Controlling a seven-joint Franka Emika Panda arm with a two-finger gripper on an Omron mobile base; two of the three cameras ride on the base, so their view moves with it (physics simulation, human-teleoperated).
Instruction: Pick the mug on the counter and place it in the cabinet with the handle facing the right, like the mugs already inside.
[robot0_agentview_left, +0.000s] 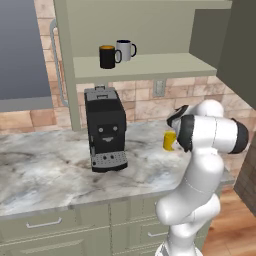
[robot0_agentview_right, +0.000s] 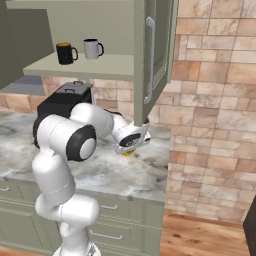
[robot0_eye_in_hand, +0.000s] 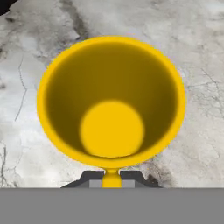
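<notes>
Marbled counter (robot0_agentview_left: 45, 170) runs across my left base view over pale green drawers (robot0_agentview_left: 45, 225), with a brick wall (robot0_agentview_left: 145, 100) behind. Going left to right there, I see the long bar handle (robot0_agentview_left: 57, 62) on the side of the cabinet (robot0_agentview_left: 150, 66), then on its shelf the black mug (robot0_agentview_left: 107, 56) with the orange inside and, just beside it, the grey-white mug (robot0_agentview_left: 125, 50), both with handles toward the right. Below them a black coffee machine (robot0_agentview_left: 105, 127) stands on the stone. Right of the machine, near the back of the counter, I see the yellow mug (robot0_agentview_left: 169, 140) upright, partly covered by my arm (robot0_agentview_left: 210, 135), which bends over it. In my right base view the same two mugs sit at upper left on the shelf, the machine is partly hidden behind the arm, and the wrist reaches down to the right, with a sliver of yellow just under it near the counter's right end. In the hand view I look straight down into the yellow mug, its round floor visible, marbled stone all around it. At the bottom edge, my gripper (robot0_eye_in_hand: 112, 179) is clamped on the mug's handle (robot0_eye_in_hand: 112, 177): the two dark fingertips (robot0_eye_in_hand: 92, 178) press against the yellow loop from either side.
</notes>
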